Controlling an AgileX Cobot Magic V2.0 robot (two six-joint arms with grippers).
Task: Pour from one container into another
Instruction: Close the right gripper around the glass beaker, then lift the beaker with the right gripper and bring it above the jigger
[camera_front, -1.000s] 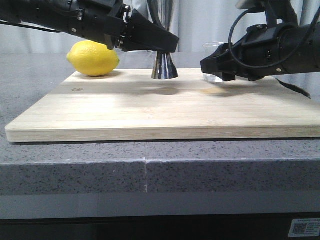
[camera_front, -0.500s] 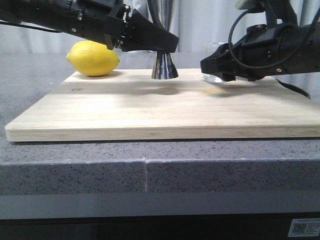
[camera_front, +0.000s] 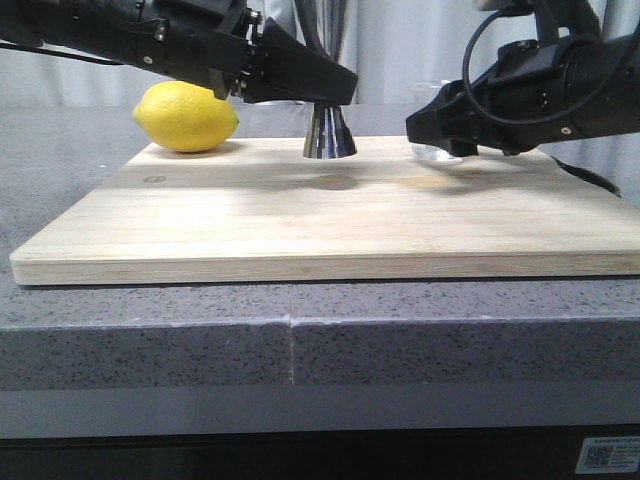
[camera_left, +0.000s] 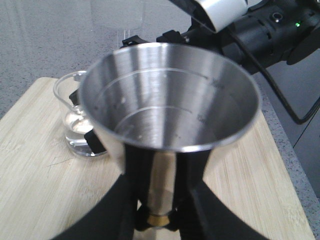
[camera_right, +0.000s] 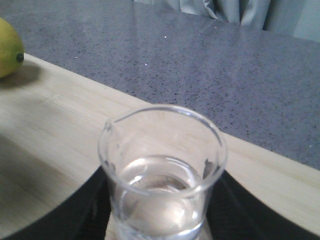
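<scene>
Your speckled grey bench (camera_front: 150, 330) carries a pale wooden board (camera_front: 330, 225), with light curtains hanging behind it. On the board in the front view, a yellow lemon (camera_front: 186, 117) rests toward ten o'clock, the steel jigger (camera_front: 329, 133) stands upright near twelve o'clock, and the glass beaker (camera_front: 436, 150) sits toward two o'clock, well apart from the jigger. Your left pincer (camera_front: 335, 88) is closed around the jigger's narrow waist: the left wrist view shows black fingers (camera_left: 192, 172) pressed on either side of the gold-tinted neck, below the wide, open upper cup (camera_left: 167, 97), whose inside bears faint engraved measure lines. Your right pincer (camera_front: 430, 125) sits at the beaker; in the right wrist view its dark fingers (camera_right: 90, 200) flank the lower glass walls on both sides, touching or very nearly so, and you cannot tell for sure whether they actually grip. The beaker (camera_right: 162, 175) stands upright, with clear liquid in its lower part and its pouring lip facing the lemon (camera_right: 10, 47) side of the board.
</scene>
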